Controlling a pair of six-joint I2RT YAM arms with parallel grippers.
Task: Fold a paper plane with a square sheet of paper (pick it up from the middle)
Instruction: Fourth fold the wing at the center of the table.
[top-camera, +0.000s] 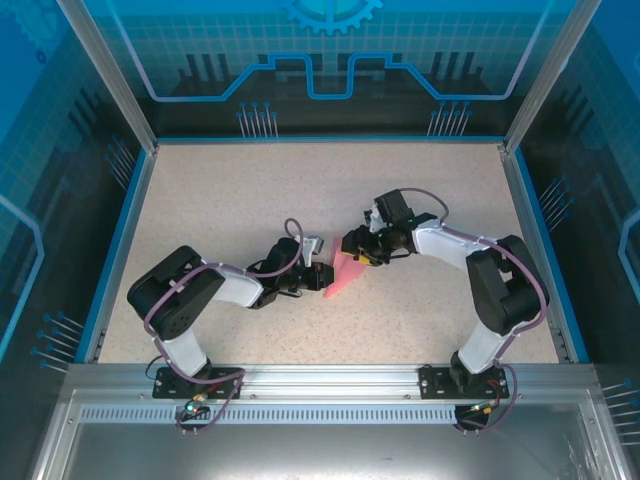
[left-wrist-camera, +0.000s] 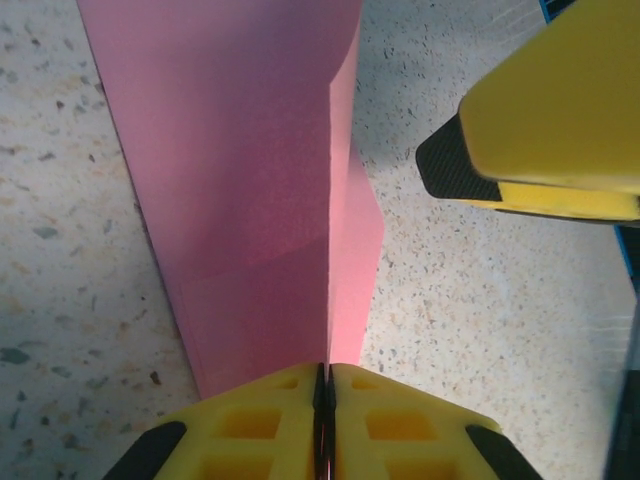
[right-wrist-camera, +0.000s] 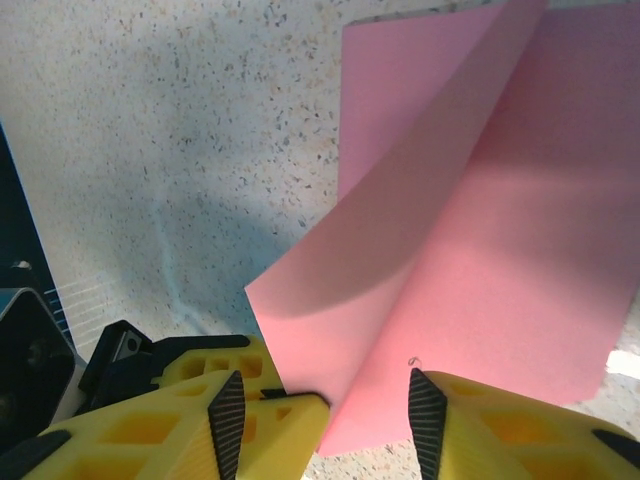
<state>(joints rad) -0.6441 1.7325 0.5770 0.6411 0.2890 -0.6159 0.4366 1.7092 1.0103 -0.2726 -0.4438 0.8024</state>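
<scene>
Your left arm (top-camera: 215, 285) reaches inward, elbow low, its gripper (left-wrist-camera: 326, 375) pinched tight on the pink paper (left-wrist-camera: 250, 180). Your right arm (top-camera: 470, 250) bends in opposite; its gripper (right-wrist-camera: 320, 390) sits just beside the left one, jaws parted above the same paper.

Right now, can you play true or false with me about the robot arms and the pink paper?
1. The left gripper is pinched shut on the pink paper. True.
2. The right gripper is squeezed tight shut. False: its jaws stand apart, with nothing held between them.
3. The paper has a fold in it. True: a straight crease runs along it in the left wrist view.
4. The paper is pushed against the back edge of the speckled table. False: it sits near the middle, between the two grippers.
</scene>
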